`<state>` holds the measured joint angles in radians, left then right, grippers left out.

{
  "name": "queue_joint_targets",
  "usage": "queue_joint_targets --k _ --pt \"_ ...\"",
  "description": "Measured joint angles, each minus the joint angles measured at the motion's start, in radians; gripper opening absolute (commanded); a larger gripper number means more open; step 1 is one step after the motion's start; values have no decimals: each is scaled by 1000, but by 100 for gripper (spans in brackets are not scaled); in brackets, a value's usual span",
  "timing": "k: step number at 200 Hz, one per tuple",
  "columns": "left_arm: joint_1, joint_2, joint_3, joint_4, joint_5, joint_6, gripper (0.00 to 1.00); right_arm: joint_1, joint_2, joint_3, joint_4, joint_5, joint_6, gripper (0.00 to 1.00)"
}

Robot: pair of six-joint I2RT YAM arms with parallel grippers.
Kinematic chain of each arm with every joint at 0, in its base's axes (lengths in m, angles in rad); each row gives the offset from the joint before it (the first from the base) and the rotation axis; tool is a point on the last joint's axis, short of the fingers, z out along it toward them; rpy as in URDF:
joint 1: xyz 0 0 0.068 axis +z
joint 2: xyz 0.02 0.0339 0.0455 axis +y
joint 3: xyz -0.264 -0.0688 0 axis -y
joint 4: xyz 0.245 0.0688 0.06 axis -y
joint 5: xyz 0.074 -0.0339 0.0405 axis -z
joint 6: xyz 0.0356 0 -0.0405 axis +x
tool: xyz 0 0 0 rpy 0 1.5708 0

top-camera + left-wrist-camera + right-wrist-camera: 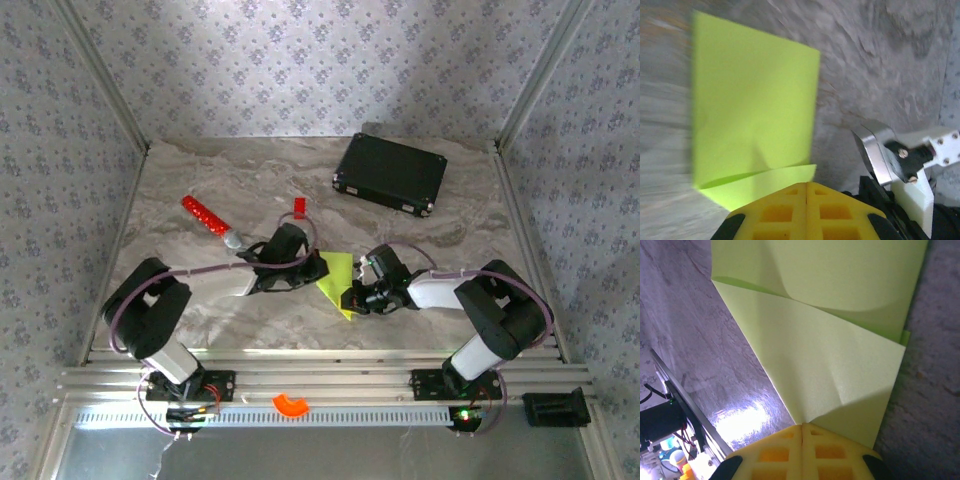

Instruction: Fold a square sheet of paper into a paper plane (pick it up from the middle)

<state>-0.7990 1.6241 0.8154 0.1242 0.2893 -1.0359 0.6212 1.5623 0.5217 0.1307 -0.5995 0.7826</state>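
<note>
Fingers [780,212] pressed together — left gripper [321,268] empty, right gripper [350,298] seemingly pinching paper [337,276]

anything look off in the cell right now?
Two things. An orange curved piece lies on the front rail between the arm bases, off the table. The paper, pinched by the right gripper, is folded unevenly: a flap bows up and a sliver overhangs one edge.
</note>
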Motion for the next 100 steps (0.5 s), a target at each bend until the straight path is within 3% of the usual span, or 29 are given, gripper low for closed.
queue_joint_targets --k 40,100 --pt "-3 113 -11 7 9 -4 0 -2 -13 2 -23 1 -5 2" --pt "25 117 -72 90 42 -14 0 24 -38 59 -119 43 -4 5"
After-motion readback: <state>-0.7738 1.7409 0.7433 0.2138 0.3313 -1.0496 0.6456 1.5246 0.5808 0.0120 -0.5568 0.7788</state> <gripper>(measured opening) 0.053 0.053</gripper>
